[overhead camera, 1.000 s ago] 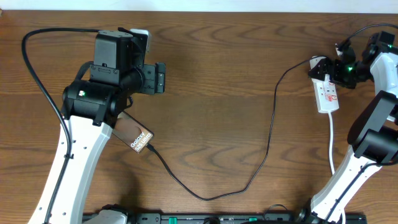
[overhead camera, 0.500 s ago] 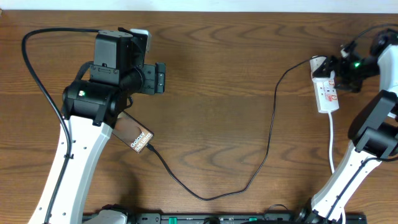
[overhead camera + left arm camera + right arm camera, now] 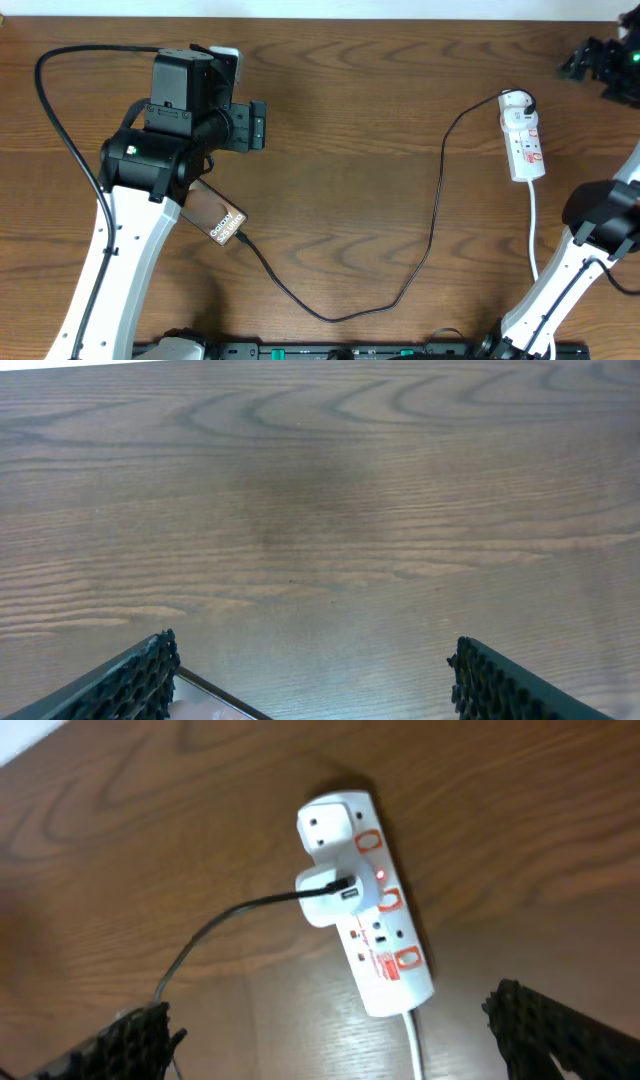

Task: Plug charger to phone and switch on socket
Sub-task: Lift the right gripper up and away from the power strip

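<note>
Beneath the left arm (image 3: 150,160), the phone (image 3: 220,220) lies half hidden.

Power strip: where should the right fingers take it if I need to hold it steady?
I'd pinch the power strip across its narrow width at the cord end, coming straight down from above. It lies flat and its long sides are straight and bare there, while the white adapter and charger cable crowd the middle.

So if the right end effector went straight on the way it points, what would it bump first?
Most likely the socket, about where the charger plugs into it: that sits mid-view for the right wrist camera. Depth is unclear, so it might meet the table beside it.
</note>
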